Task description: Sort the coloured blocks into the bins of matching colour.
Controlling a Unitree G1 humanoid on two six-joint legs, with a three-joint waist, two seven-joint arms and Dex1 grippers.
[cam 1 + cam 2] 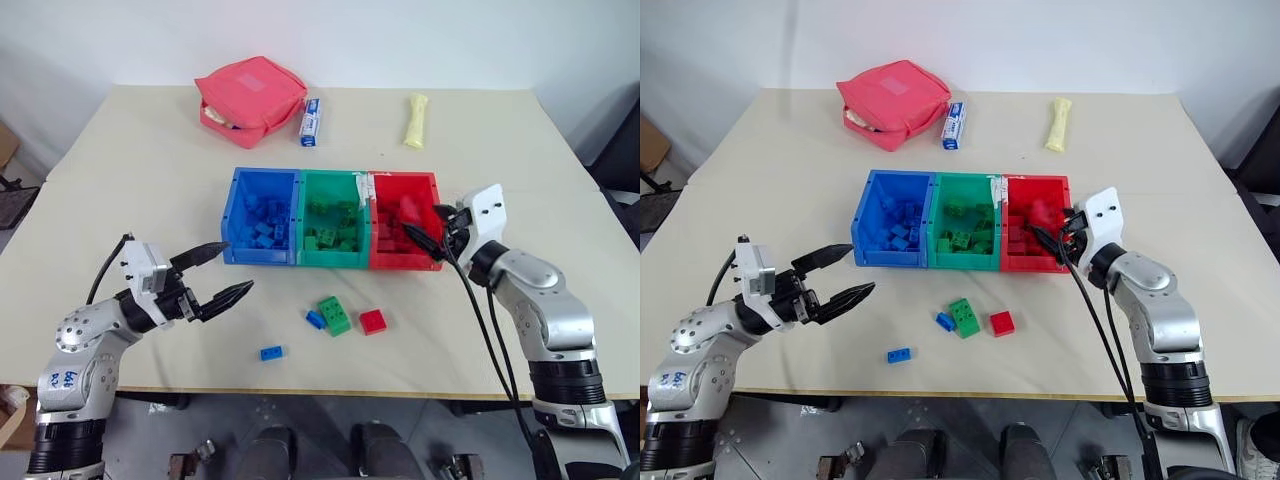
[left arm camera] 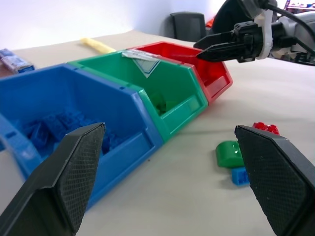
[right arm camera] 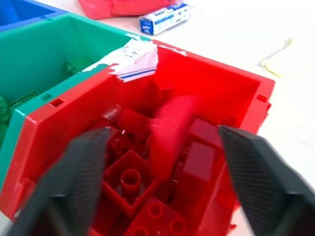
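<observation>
While the left end effector (image 1: 218,274) hangs spread and empty just ahead of the blue bin (image 1: 262,228), the sorting looks well advanced but unfinished. Ahead of it and to its right, four loose blocks lie on the tabletop (image 1: 130,180): a small blue block (image 1: 271,352) nearest it, then a second blue block (image 1: 316,319) touching a larger green block (image 1: 334,315), and a red block (image 1: 373,321) just beyond those. All four sit apart from the bins, in front of them.

Further right, the right end effector (image 1: 1054,234) hovers at the near corner of the red bin (image 1: 404,233), its fingers parted with nothing gripped between them. In the right wrist view a blurred red piece (image 3: 170,132) sits between the fingers over the heap of red blocks; I judge it to be a block dropping into the bin, so the step in hand looks like a release of a red block.

Next, one arm needs to go down to a loose block. The lone blue one suits the left end effector, being closest to it and clear of neighbours; the touching blue and green pair calls for a careful pinch so that only one lifts.

Hard to make out: the blurred red piece's shape, and how many blocks lie in each bin, since they match the walls in colour. Beyond the bins, a red pouch (image 1: 250,98), a small box (image 1: 311,122) and a yellow stick (image 1: 416,121) lie well apart from both arms.
</observation>
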